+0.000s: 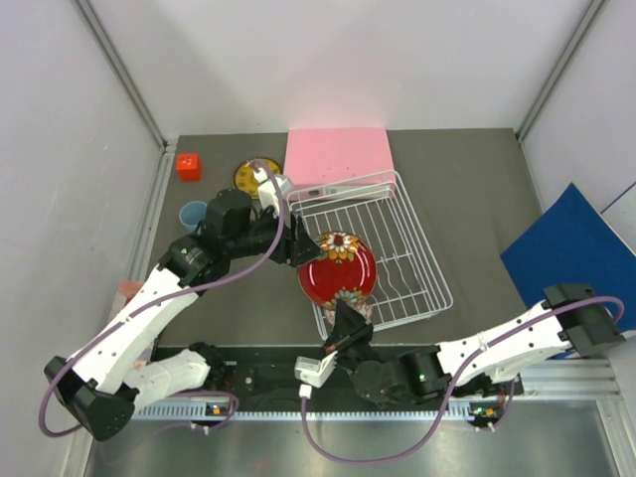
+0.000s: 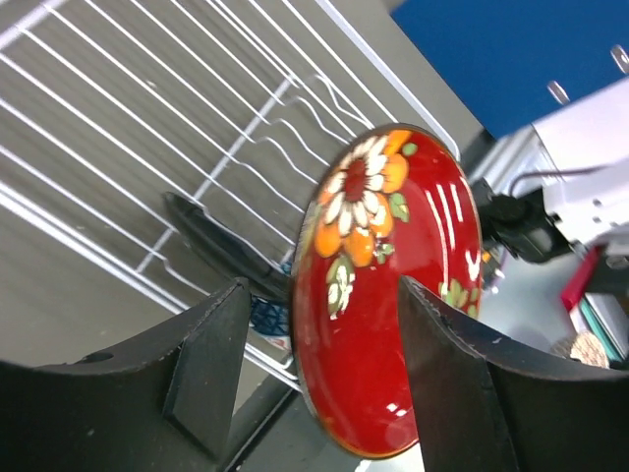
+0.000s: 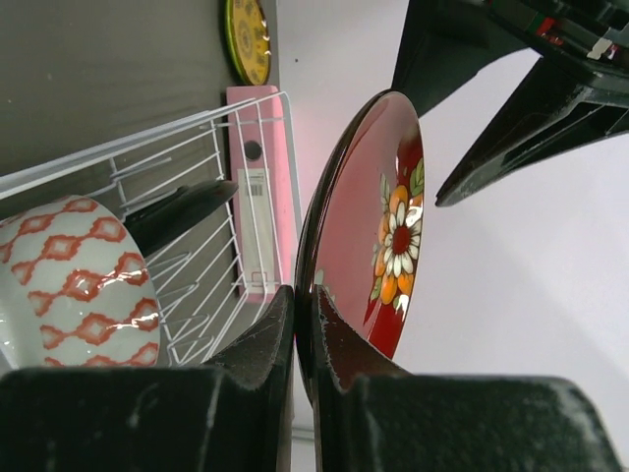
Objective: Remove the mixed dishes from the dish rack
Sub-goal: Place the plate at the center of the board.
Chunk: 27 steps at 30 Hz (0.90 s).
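Evidently the glossy red round plate with orange-and-white flowers [image 1: 338, 270] is the dish in hand. It is held in the air above the near left corner of the white wire dish rack [image 1: 417, 248], its lower rim pinched by the right gripper [image 3: 305, 305]. The left gripper [image 2: 324, 305] gapes either side of its upper rim, not clamping. It looks like a handover to me: the left should close squarely before the right lets go.
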Tool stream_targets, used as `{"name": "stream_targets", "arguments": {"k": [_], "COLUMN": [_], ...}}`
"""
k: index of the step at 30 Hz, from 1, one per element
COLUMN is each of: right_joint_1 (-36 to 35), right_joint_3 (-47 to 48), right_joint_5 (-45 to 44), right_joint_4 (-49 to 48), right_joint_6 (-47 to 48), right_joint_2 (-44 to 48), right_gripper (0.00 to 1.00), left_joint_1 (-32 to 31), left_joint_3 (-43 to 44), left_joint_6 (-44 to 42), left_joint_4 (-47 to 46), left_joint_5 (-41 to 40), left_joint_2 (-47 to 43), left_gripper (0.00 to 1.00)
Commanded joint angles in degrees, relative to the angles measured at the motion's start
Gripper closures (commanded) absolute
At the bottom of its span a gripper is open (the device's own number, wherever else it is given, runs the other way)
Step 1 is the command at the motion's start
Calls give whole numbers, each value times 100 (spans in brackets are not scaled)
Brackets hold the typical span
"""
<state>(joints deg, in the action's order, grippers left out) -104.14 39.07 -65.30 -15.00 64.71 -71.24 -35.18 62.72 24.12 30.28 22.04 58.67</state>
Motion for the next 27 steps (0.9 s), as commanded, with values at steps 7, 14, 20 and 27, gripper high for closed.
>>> {"name": "stream_targets", "arguments": {"k": [7, 14, 20, 27], "right_joint_1": [7, 16, 16, 16], "right_joint_3": [285, 233, 180, 136], "right_joint_5": [70, 70, 17, -308], "right_joint_4": [-591, -644, -697, -1057], "right_joint_6": [121, 165, 147, 209], "right_joint_2": [-100, -30, 31, -144], "right_gripper": [100, 100, 100, 52], "left_joint_1": [11, 11, 11, 20], "left_joint_3": [-550, -726, -858, -814], "left_joint_6": [154, 207, 286, 514], "left_joint_4": [-1033, -1156, -1332, -1394], "left_joint_5": [1135, 1355, 1470, 750], "left_joint_2": [-164, -137, -181, -356], "left_gripper": [46, 72, 100, 100]}}
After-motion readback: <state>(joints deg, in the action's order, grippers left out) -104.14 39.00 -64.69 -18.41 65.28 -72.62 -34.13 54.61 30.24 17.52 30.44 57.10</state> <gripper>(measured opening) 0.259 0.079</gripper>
